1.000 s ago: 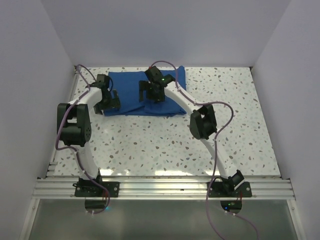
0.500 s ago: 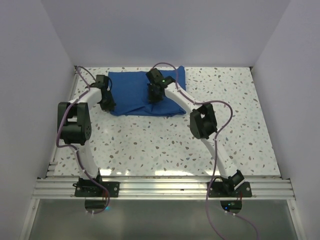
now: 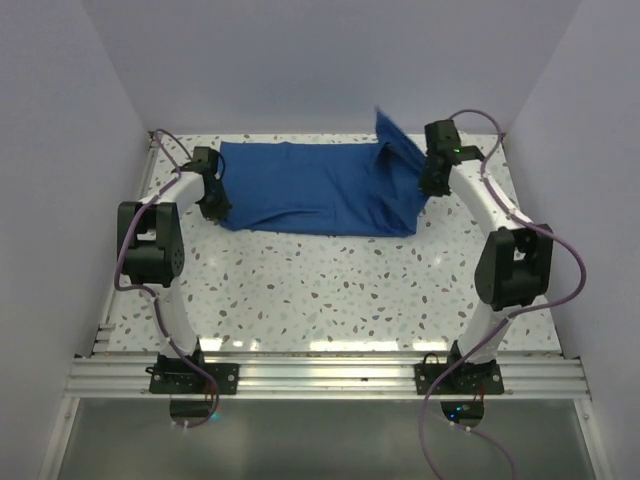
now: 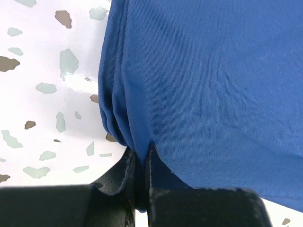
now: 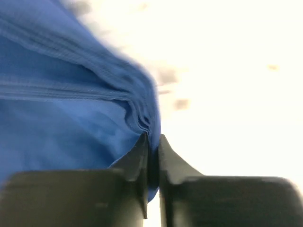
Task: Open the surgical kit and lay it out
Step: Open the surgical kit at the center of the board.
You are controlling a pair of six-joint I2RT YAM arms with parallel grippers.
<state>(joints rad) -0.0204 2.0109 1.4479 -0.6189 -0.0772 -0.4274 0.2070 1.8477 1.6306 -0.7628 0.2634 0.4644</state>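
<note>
The surgical kit shows as a royal-blue cloth wrap (image 3: 310,190) stretched in a wide band across the back of the table. My left gripper (image 3: 214,198) is shut on its left edge. In the left wrist view the black pads pinch a fold of the blue cloth (image 4: 213,94) at the left gripper (image 4: 142,158). My right gripper (image 3: 431,183) is shut on the right end, where a corner flap (image 3: 388,130) stands up. In the blurred right wrist view the right gripper (image 5: 152,142) clamps bunched layers of the cloth (image 5: 71,118). Whatever lies under the cloth is hidden.
The speckled white table (image 3: 330,290) is walled on the left, back and right. An aluminium rail (image 3: 330,375) with both arm bases runs along the near edge. Purple cables loop from each arm.
Both grippers have shut on the cloth. The right arm swung from the bundle's middle to the far right, pulling the cloth out much wider. The left gripper stayed at the left edge.
</note>
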